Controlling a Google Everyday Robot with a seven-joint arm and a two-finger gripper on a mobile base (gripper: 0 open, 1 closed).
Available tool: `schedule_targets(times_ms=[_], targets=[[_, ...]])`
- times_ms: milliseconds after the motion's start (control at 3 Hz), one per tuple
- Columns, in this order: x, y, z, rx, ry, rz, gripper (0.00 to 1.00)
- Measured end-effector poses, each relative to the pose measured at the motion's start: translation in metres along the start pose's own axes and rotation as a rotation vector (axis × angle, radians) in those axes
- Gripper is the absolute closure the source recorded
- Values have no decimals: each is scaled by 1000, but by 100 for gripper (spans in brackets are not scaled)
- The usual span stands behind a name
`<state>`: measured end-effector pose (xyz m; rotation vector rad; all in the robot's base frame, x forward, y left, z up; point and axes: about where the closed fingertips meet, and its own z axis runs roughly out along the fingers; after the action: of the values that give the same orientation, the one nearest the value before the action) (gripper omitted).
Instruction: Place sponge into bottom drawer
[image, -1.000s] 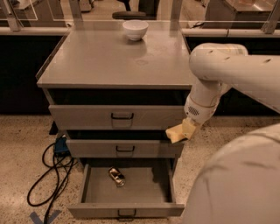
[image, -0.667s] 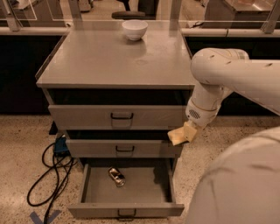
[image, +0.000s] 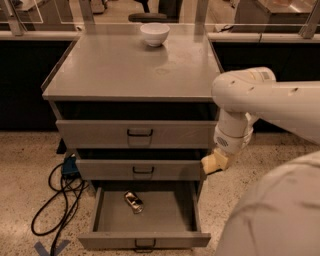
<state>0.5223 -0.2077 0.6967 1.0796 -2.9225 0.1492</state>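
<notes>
The bottom drawer (image: 165, 212) of the grey cabinet is pulled open. A small shiny can-like object (image: 133, 201) lies inside it near the back. My gripper (image: 214, 162) hangs at the end of the white arm, at the cabinet's right edge, level with the middle drawer (image: 142, 170) and above the open drawer's right back corner. Its end looks pale yellow. I cannot make out the sponge as a separate thing; it may be hidden in the gripper.
A white bowl (image: 154, 34) stands at the back of the cabinet top (image: 130, 70). The top drawer (image: 140, 133) is slightly out. Black cables (image: 62, 200) and a blue plug lie on the floor to the left. My white body fills the lower right.
The gripper has moved a little down and to the right along the cabinet's right edge. The drawers and the bowl have not moved.
</notes>
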Motion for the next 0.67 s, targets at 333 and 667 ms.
schedule_targets(times_ms=[333, 667], targets=[[-11, 3, 58, 99, 55, 48, 100], [-24, -4, 66, 127, 7, 104, 100]])
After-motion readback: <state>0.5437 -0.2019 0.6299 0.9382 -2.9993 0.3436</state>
